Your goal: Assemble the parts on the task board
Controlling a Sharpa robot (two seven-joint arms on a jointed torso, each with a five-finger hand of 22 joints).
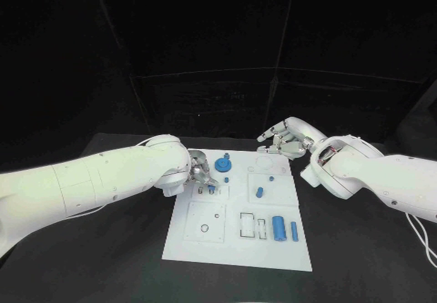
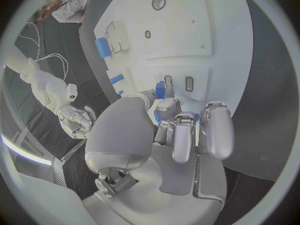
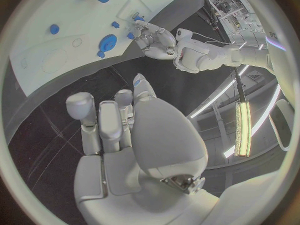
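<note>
The white task board (image 1: 239, 249) lies in the middle of the black table. My left hand (image 1: 199, 175) is over the board's left side and pinches a small blue part (image 1: 211, 187) between thumb and a finger. In the left wrist view this blue part (image 2: 160, 90) hangs just beside two small rectangular slots (image 2: 189, 83). My right hand (image 1: 284, 140) hovers at the board's far right corner, fingers apart, holding nothing. A blue gear-shaped part (image 1: 224, 166) stands near the left hand.
A blue peg (image 1: 259, 192) and a tiny blue piece (image 1: 270, 179) lie mid-board. A thick blue cylinder (image 1: 278, 228) and a slim one (image 1: 295, 230) lie near the board's near right side, beside outlined recesses (image 1: 247, 224). Black table surrounds the board.
</note>
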